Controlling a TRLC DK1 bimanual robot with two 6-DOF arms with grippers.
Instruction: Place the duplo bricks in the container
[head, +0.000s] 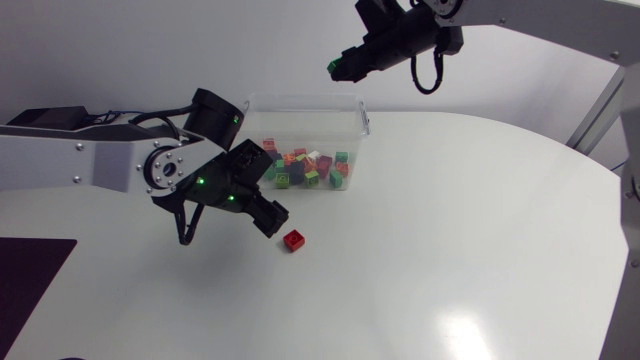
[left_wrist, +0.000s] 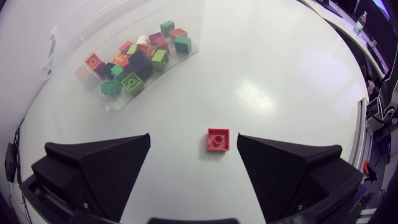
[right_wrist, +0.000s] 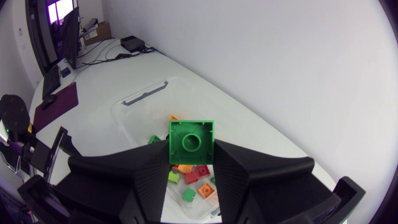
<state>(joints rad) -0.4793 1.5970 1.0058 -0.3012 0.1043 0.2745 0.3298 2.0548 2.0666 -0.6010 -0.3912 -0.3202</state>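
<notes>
From the head view, my left arm comes in from the left and its left gripper (head: 272, 217) hangs low over the table (head: 450, 250). It sits just beside a single red brick (head: 294, 240) lying on the white surface. Behind it stands the clear container (head: 300, 103), with a heap of mixed bricks (head: 310, 170) inside. My right arm enters from the upper right. Its right gripper (head: 340, 68) is held high near the container's far rim, with a green brick (head: 335, 68) at its tip. A dark mat (head: 30, 275) lies at the table's near left corner.

In the left wrist view, the left gripper (left_wrist: 193, 137) has its fingers wide apart. The red brick (left_wrist: 217, 140) sits on the table between them, hollow underside up. It is closer to one finger than the other and touches neither. The container (left_wrist: 68, 43) lies ahead, well apart from the brick, with its coloured bricks (left_wrist: 137, 62) bunched together.

In the right wrist view, the right gripper (right_wrist: 191, 150) is clamped on the green brick (right_wrist: 191, 142), one finger pressing each side. The container (right_wrist: 124, 115) lies under the gripper, and some of the loose bricks (right_wrist: 194, 177) show in the gap between the fingers.
</notes>
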